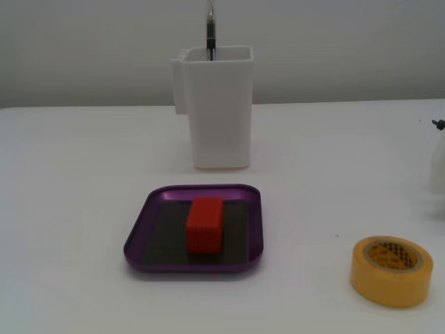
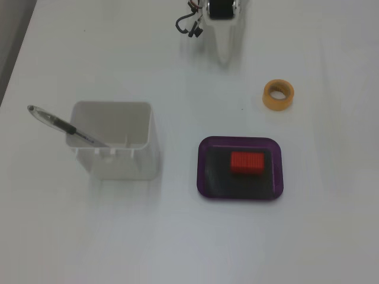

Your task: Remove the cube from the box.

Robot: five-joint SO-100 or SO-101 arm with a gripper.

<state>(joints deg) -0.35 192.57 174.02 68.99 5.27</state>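
red cube [image 2: 247, 162] inside purple box [image 2: 204, 171], white container [image 2: 118, 157] left, yellow tape roll [image 2: 278, 94] above

Red cube [image 1: 205, 223] inside purple box [image 1: 139, 240]

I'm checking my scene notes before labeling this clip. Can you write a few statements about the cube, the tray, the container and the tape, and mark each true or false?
1. The cube lies inside the box. True.
2. The tape roll sits in the box with the cube. False: it lies on the table, apart from the box.
3. A pen leans in the white container. True.
4. The gripper is closed on the cube. False: nothing touches the cube; only part of the gripper shows at the top edge of a fixed view.
5. The white container lies tipped on its side. False: it stands upright.
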